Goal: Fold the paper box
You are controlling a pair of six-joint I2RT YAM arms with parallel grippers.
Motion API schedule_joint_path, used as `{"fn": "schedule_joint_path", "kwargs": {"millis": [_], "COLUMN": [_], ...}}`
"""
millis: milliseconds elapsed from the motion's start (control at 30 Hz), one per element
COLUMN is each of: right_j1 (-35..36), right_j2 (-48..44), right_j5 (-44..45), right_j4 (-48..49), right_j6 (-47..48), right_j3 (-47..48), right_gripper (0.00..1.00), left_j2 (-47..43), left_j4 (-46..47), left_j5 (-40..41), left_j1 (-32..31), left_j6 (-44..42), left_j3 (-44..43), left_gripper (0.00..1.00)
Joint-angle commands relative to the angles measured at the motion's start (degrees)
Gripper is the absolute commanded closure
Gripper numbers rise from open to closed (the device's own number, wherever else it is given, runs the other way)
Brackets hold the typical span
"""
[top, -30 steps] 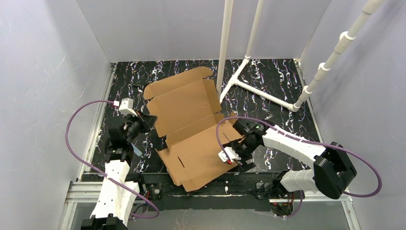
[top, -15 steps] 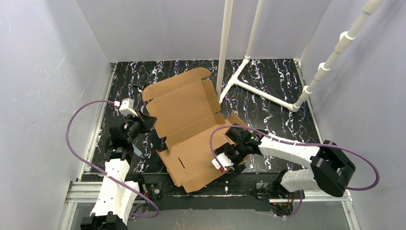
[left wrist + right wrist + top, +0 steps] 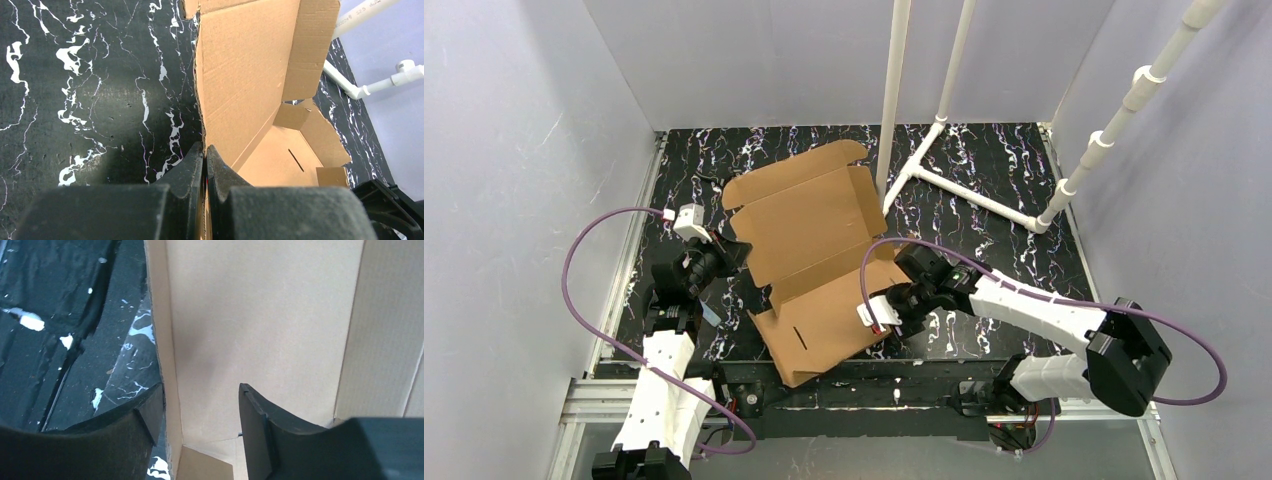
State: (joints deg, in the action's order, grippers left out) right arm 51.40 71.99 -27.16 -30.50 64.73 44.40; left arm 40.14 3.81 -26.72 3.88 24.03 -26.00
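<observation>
Marbled table [image 3: 984, 160], paper box [image 3: 809, 225] lengthwise near-to-far

The paper box [image 3: 809, 240] is plain brown corrugated cardboard, unprinted (faint ribbing shows on the flap seen from the right wrist, which reads a paler tan); the table top [image 3: 984, 160] is black with white marble veining; the enclosure walls [image 3: 524, 150] are a pale lavender grey; the pipe frame [image 3: 894, 90] is white; the left arm [image 3: 659, 395] and right arm [image 3: 1034, 305] wear white shells over black joints; the cables [image 3: 565, 272] are purple; the left gripper [image 3: 204, 155] and right gripper [image 3: 200, 402] are matte black; the frame rail [image 3: 574, 398] is bare silver metal.
</observation>
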Motion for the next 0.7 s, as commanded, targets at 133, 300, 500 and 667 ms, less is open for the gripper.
{"fn": "schedule_joint_path", "kwargs": {"millis": [133, 300, 500, 667], "right_j1": [-0.15, 0.00, 0.28, -2.35], "right_j2": [5.05, 9.24, 10.59, 5.56], "right_j5": [6.57, 9.63, 8.61, 1.90], "right_j4": [10.42, 14.20, 13.62, 4.23], "right_j6": [-10.59, -13.82, -14.29, -11.80], "right_j3": [0.50, 0.31, 0.76, 5.05], "right_gripper": [0.44, 0.50, 0.42, 0.20], "left_j2": [0.20, 0.25, 0.07, -0.13], "left_j4": [1.01, 1.56, 2.16, 2.16], "left_j5": [-4.53, -5.35, -5.46, -4.42], "left_j1": [-0.79, -1.19, -1.33, -1.33], "left_j6": [-1.44, -1.61, -1.82, -2.89], "left_j3": [-2.39, -2.39, -2.35, -2.94], "left_gripper": [1.00, 1.00, 1.00, 1.00]}}
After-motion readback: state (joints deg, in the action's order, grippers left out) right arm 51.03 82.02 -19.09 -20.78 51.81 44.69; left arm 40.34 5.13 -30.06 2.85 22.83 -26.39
